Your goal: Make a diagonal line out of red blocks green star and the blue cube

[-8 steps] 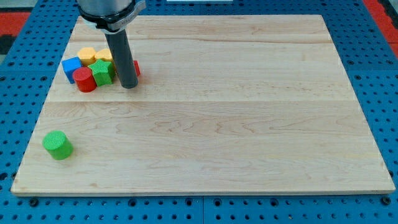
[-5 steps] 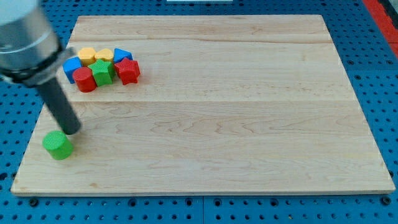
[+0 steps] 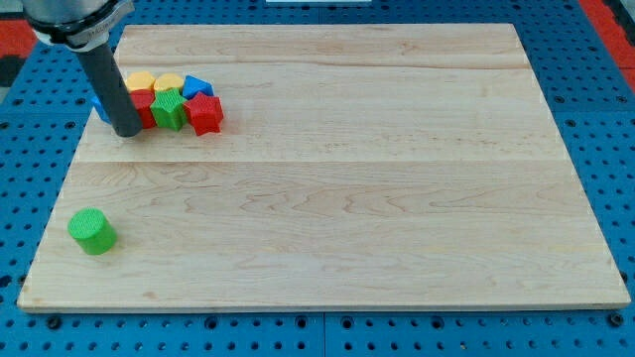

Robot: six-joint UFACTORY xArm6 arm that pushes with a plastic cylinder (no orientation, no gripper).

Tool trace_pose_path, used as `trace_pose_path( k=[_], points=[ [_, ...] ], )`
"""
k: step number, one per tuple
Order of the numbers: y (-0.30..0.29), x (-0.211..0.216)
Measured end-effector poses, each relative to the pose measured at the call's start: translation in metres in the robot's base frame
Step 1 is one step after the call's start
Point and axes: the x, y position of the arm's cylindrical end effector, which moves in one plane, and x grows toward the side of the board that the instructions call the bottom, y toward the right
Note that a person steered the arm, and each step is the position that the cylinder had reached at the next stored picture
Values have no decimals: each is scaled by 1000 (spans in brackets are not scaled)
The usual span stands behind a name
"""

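A cluster of blocks sits at the board's upper left. My tip (image 3: 129, 131) stands at the cluster's left end, in front of the red cylinder (image 3: 147, 111) and the blue cube (image 3: 100, 107), hiding most of the cube but only part of the cylinder. The green star (image 3: 169, 109) lies right of the red cylinder. A red star-shaped block (image 3: 205, 113) lies right of the green star. The blocks touch or nearly touch one another.
Two yellow blocks (image 3: 140, 81) (image 3: 167, 84) and a blue block (image 3: 196, 87) form the cluster's back row. A green cylinder (image 3: 92, 231) stands alone near the board's lower left. The wooden board (image 3: 357, 198) lies on a blue pegboard.
My tip went from right of the cluster down to beside the green cylinder, then back up to the cluster's left end. The blue cube is now mostly hidden behind it.
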Motion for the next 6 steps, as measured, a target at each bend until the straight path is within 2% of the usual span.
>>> trace_pose_path(
  k=[1,2,3,6],
  points=[
    [0,-6],
    [2,33],
    [-72,49],
    [-75,-5]
  ],
)
